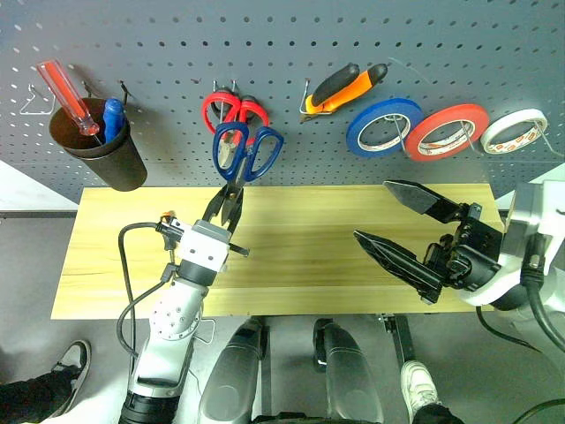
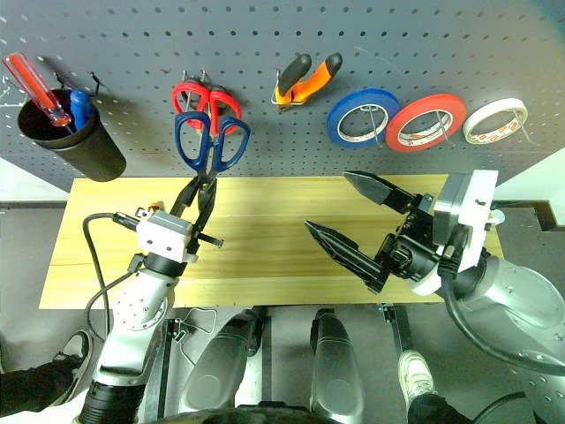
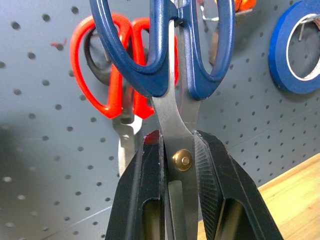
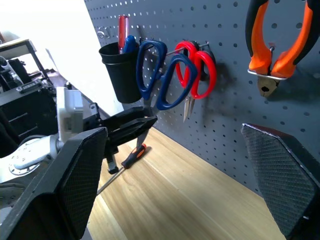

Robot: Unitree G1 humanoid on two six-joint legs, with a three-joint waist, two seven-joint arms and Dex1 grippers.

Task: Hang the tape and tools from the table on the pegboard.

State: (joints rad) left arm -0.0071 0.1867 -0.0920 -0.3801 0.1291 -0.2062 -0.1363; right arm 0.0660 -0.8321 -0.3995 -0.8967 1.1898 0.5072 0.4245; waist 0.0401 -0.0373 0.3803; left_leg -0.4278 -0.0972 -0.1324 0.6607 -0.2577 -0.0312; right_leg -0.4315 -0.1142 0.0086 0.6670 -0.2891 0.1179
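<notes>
1. The left gripper [image 1: 228, 201] has its fingers clamped on the blades of the blue-handled scissors [image 1: 244, 152], right at the pivot. This leaves both handle loops free and pointing up toward the pegboard [image 1: 282, 53].
2. The loops are raised just in front of the red-handled scissors [image 1: 235, 109], which hang on a hook; I judge the blue pair is being brought to that hook or one beside it.
3. The right gripper [image 1: 402, 225] hovers over the right side of the desk [image 1: 309, 256], fingers wide apart and empty, probably kept clear of the working arm.
4. The pliers [image 1: 344, 87] and the red tape [image 1: 446, 131] already hang on the far board, to the right of the scissors.
5. The small screwdriver [image 4: 131, 158] lies on the desk under the left gripper, not yet hung.
</notes>
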